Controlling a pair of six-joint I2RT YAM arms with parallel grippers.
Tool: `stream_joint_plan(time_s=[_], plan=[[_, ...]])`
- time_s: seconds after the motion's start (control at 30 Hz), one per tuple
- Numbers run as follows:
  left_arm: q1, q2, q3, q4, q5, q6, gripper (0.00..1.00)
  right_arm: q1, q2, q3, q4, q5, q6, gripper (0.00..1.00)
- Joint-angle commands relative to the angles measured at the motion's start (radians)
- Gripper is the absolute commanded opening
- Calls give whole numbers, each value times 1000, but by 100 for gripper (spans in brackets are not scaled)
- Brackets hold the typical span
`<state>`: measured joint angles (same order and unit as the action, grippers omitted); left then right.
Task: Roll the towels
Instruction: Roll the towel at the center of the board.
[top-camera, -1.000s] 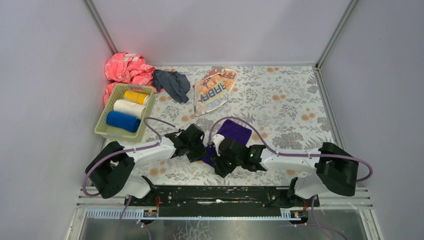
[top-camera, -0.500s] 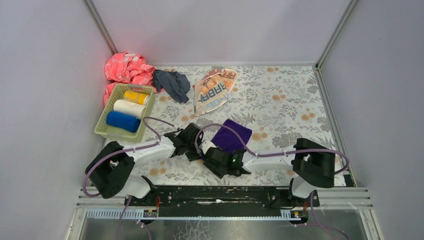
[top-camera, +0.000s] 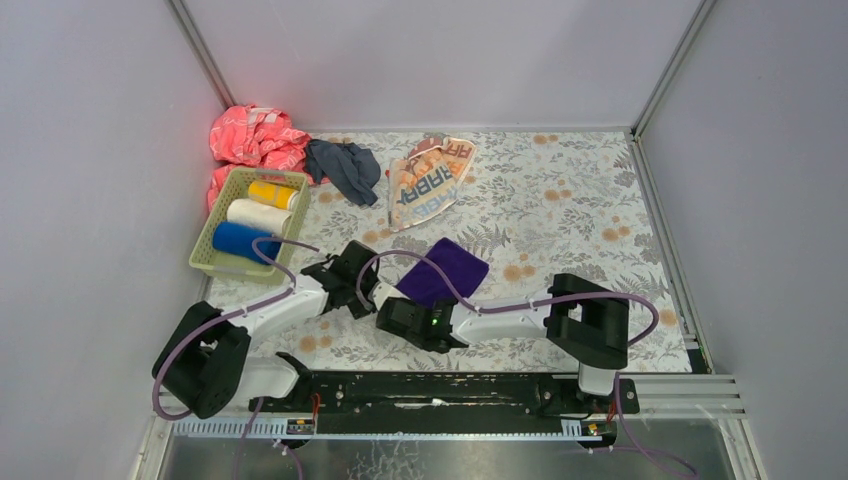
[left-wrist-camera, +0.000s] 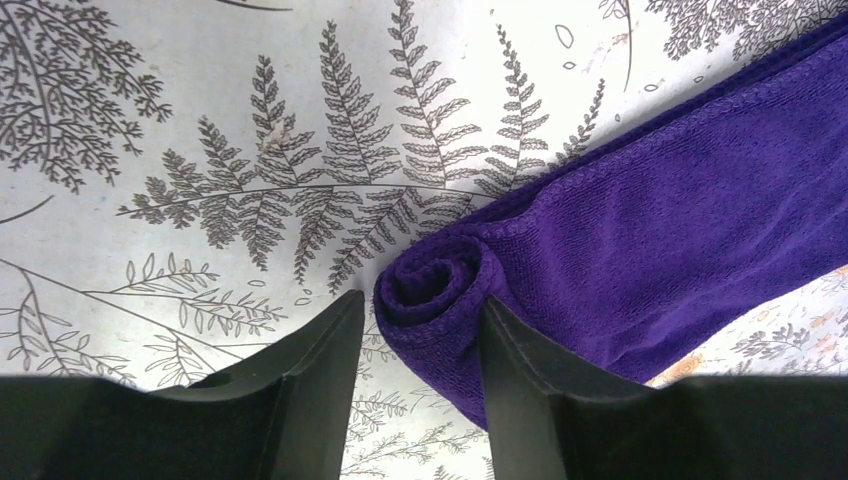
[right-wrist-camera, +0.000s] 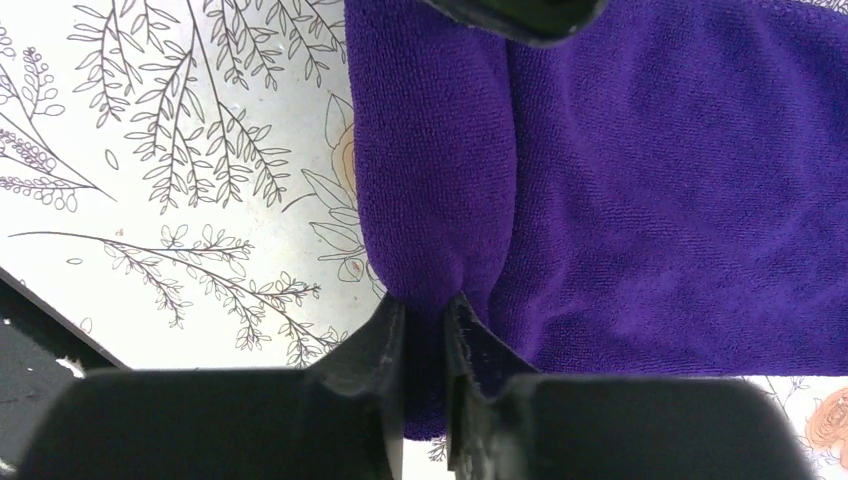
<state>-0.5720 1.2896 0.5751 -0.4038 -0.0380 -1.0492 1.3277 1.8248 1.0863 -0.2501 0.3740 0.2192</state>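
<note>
The purple towel (top-camera: 446, 267) lies on the floral cover near the front, its near-left edge rolled up. In the left wrist view the rolled end (left-wrist-camera: 432, 290) sits between my left gripper's (left-wrist-camera: 420, 312) parted fingers; the right finger touches it and the left stands just clear. My left gripper (top-camera: 357, 288) is at the towel's left end. My right gripper (top-camera: 392, 308) is shut, pinching the roll (right-wrist-camera: 432, 200) at its near end (right-wrist-camera: 425, 305). The cream RABBIT towel (top-camera: 430, 180) and the dark grey-blue towel (top-camera: 343, 166) lie crumpled at the back.
A green basket (top-camera: 205, 262) at the left holds a yellow roll (top-camera: 272, 193), a white roll (top-camera: 258, 215) and a blue roll (top-camera: 240, 241). A pink cloth (top-camera: 254, 135) is bunched in the back left corner. Walls enclose the table on three sides.
Both grippers have shifted left and the purple towel has slid left with them. The right arm now reaches further left across the front.
</note>
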Motion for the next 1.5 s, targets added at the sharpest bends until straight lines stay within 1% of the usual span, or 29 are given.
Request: stream_joint_plan(time_s=[0.0,0.1,0.23,0.4,0.47,0.63,0.77,0.9,1.0,1.17,1.27,1.37,1.43,1.47], plan=[[16,-19,5,-82,-67,41,45,-12,-7,-65,-2,-128,63,10],[15,-49,31,-82,-38,33,52,-69,-90,-160,117,-317,117,1],[15,-136,72,-105,-16,17,63,-181,-197,-299,308,-595,191,0],[15,-240,116,-132,-1,32,73,-308,-244,-405,508,-848,295,1],[15,-270,118,-133,11,36,75,-360,-243,-442,604,-948,362,2],[13,-264,88,-100,84,24,74,-468,-202,-531,807,-1089,503,2],[-37,-227,57,-17,123,-13,71,-540,-169,-628,980,-1138,620,5],[-101,-142,71,39,114,-30,68,-569,-122,-667,1024,-1157,657,5],[-119,-78,80,69,111,-35,65,-593,-87,-706,1109,-1168,716,6],[-140,6,92,92,82,-34,62,-627,-42,-726,1164,-1180,760,10],[-145,61,88,112,79,-36,58,-635,-44,-723,1147,-1171,761,11],[-148,99,85,125,71,-36,53,-634,-76,-702,1061,-1146,723,12],[-148,108,87,118,66,-35,53,-634,-101,-679,982,-1124,687,12],[-148,104,87,108,58,-37,55,-635,-110,-663,934,-1117,660,12]])
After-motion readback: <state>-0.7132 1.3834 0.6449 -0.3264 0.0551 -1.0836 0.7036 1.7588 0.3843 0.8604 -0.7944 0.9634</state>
